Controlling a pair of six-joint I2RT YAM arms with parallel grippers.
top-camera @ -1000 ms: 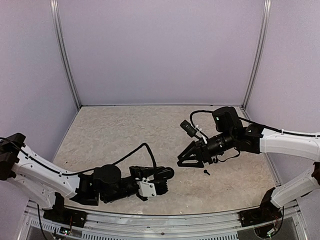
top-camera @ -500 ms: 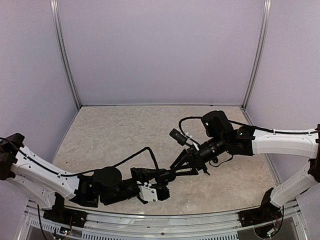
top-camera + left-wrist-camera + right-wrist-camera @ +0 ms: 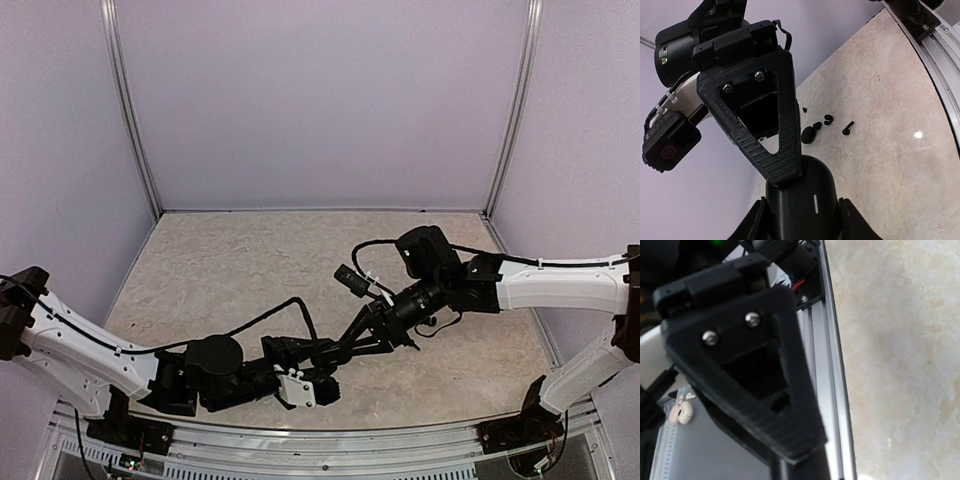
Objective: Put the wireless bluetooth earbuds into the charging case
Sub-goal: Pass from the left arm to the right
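Observation:
The glossy black charging case (image 3: 807,200) with a small white bar on it sits closed between my left gripper's (image 3: 804,222) fingers (image 3: 752,225), which are shut on its sides. My right gripper (image 3: 345,350) reaches in from the right, and one ribbed finger (image 3: 767,115) rests its tip on the case's far edge. Its other finger is hidden. One earbud (image 3: 847,128) with a short stem lies on the table beyond the case. A second round bud (image 3: 809,134) lies beside it. In the left wrist view the finger (image 3: 765,380) fills the frame above the case (image 3: 802,471).
A few tiny black bits (image 3: 828,119) lie by the buds. The aluminium rail (image 3: 827,390) along the table's near edge runs close under the grippers. Purple walls (image 3: 320,100) close in the marble-patterned table (image 3: 240,270).
My right gripper has swung left and down from mid-table until its fingertip meets the case in my left gripper. The left gripper has shifted only slightly.

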